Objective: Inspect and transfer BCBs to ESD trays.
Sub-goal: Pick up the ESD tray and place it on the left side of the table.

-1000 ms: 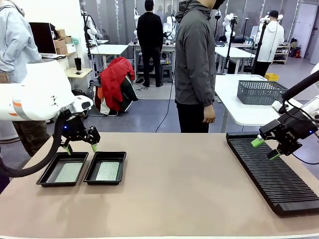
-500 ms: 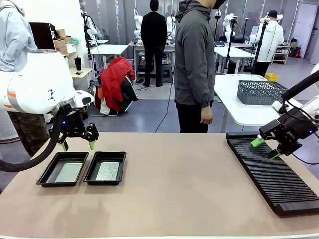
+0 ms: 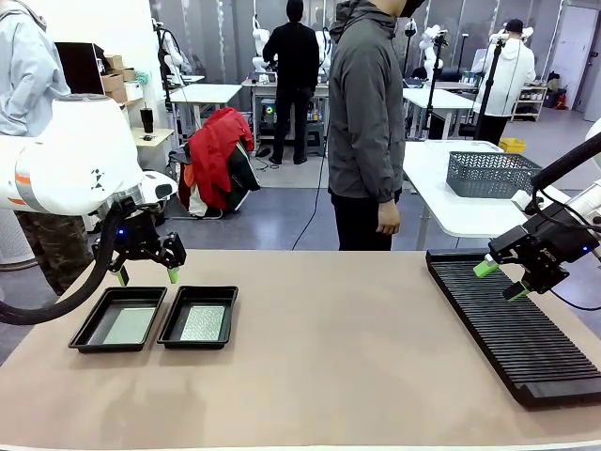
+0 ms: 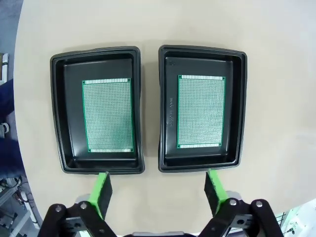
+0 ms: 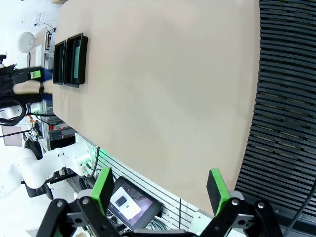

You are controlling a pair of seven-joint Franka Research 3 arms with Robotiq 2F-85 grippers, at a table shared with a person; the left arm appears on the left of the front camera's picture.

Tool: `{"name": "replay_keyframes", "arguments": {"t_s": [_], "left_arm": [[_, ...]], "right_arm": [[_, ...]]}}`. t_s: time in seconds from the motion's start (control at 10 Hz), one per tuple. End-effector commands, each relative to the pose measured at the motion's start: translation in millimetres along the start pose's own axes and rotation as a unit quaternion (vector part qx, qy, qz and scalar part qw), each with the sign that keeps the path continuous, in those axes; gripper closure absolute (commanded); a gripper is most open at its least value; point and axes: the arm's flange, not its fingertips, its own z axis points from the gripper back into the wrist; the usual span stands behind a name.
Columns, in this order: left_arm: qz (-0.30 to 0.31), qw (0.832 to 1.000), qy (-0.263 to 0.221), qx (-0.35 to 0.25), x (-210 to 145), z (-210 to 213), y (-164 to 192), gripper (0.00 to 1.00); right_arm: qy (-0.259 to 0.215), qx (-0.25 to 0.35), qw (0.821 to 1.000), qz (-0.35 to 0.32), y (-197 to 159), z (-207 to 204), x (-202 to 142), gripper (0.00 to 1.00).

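Front camera: I see the left gripper (image 3: 147, 275) hanging above the far edge of the two ESD trays (image 3: 198, 318), clear of both rims. Its jaws stand wide apart and nothing sits between the green pads (image 3: 173, 275). The trays lie side by side near my left end of the table (image 3: 329, 357), long sides almost touching, with a narrow gap between them.

Left wrist camera: looking straight down on both trays. Each holds one of the BCBs, lying flat on the tray floor. The board in the left-hand tray (image 4: 107, 115) sits against the right wall of its floor, with black floor showing on the other sides. The board in the right-hand tray (image 4: 201, 111) lies the same way, but with a black margin all round. Both show a fine dot grid and look level, not tilted on a rim. The two fingers (image 4: 102, 193) rise from the bottom edge, spread wide, one below each tray, holding nothing.

Right side: the right gripper (image 3: 500, 280) hovers over the far part of the long black slotted rack (image 3: 512, 329), fingers spread wide and empty. From the right wrist camera the rack's ribs (image 5: 286, 98) run along the right of the picture, and I can make out the two trays far off at the upper left (image 5: 71, 59).

A person in a grey jacket (image 3: 368, 103) stands at the far side of the table, arm hanging down.
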Motion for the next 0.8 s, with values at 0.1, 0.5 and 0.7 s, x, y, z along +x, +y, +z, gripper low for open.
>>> {"name": "replay_keyframes", "arguments": {"t_s": [0.1, 0.5, 0.7], "left_arm": [[0.0, 1.0, 0.001, 0.0, 0.2, -2.0, 0.2, 0.0], [0.0, 1.0, 0.001, 0.0, 0.2, -2.0, 0.2, 0.0], [0.0, 1.0, 0.001, 0.0, 0.2, -2.0, 0.2, 0.0]], "right_arm": [[-0.005, 0.003, 1.0, -0.007, 2.3, -0.1, -0.1, 0.0], [-0.005, 0.003, 1.0, -0.007, 2.3, -0.1, -0.1, 0.0], [-0.005, 0.003, 1.0, -0.007, 2.3, -0.1, -0.1, 0.0]]}}
